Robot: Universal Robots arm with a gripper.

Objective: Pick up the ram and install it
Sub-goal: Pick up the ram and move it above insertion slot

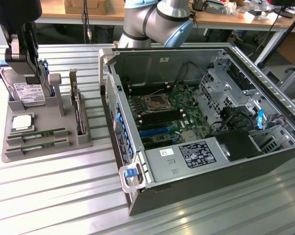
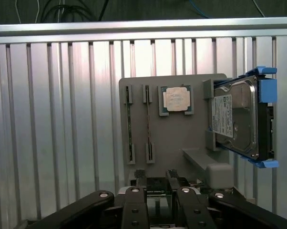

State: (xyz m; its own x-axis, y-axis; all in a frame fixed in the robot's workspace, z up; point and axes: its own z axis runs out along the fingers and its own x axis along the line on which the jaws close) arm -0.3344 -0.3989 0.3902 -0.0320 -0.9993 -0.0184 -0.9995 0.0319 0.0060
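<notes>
Gripper [image 2: 156, 175] open: fingers [image 2: 139, 176] stand apart with nothing clamped between them, poised over the grey holder tray [image 1: 49, 149] on the table [image 1: 49, 196]. Ram [image 1: 37, 133] stands on edge in a slot at the tray's 6 o'clock edge in the exterior view, with a second stick [image 1: 37, 144] just beside it. The tray sits at 9 o'clock from the open computer case [image 1: 196, 191].

The ram [image 1: 39, 132] lies in the tray [image 1: 49, 122], beside the computer case [image 1: 211, 188].
</notes>
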